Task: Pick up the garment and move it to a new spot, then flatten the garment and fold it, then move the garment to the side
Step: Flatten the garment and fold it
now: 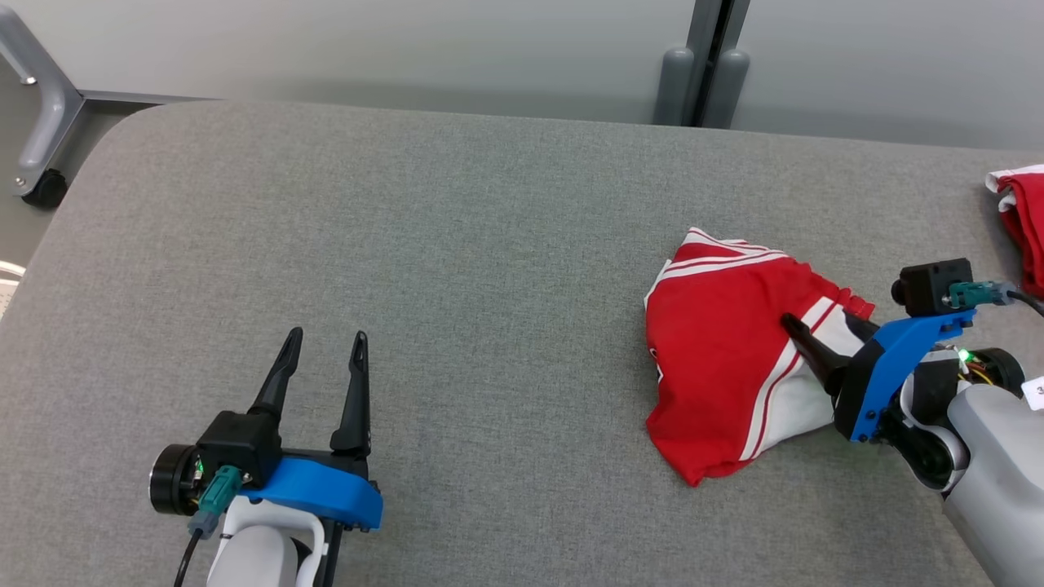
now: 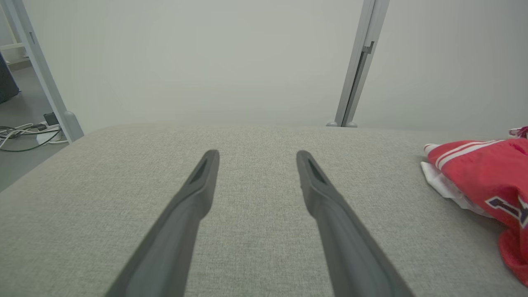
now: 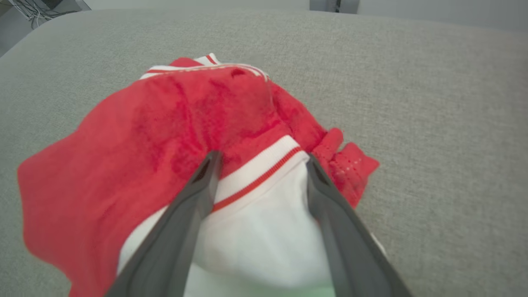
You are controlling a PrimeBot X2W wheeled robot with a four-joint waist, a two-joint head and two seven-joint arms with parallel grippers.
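The grey table (image 1: 489, 244) bears the crumpled red and white garment (image 1: 718, 342) on its right part. The right gripper (image 3: 262, 159) lies over the garment's near edge, fingers spread wide, white cloth between them, unpinched. The left gripper (image 1: 326, 336), also released, hovers well apart over bare table. Another red cloth (image 1: 1024, 220) lies at the right edge

**Cloth and plastic**

I see the garment (image 1: 718, 367) as soft, matt red-and-white knit, finely perforated at one edge. The table (image 1: 489, 244) wears coarse grey woven fabric. The left gripper (image 1: 326, 336) has matt dark plastic fingers (image 2: 194, 198) and a smooth blue plastic mount (image 1: 318, 489).
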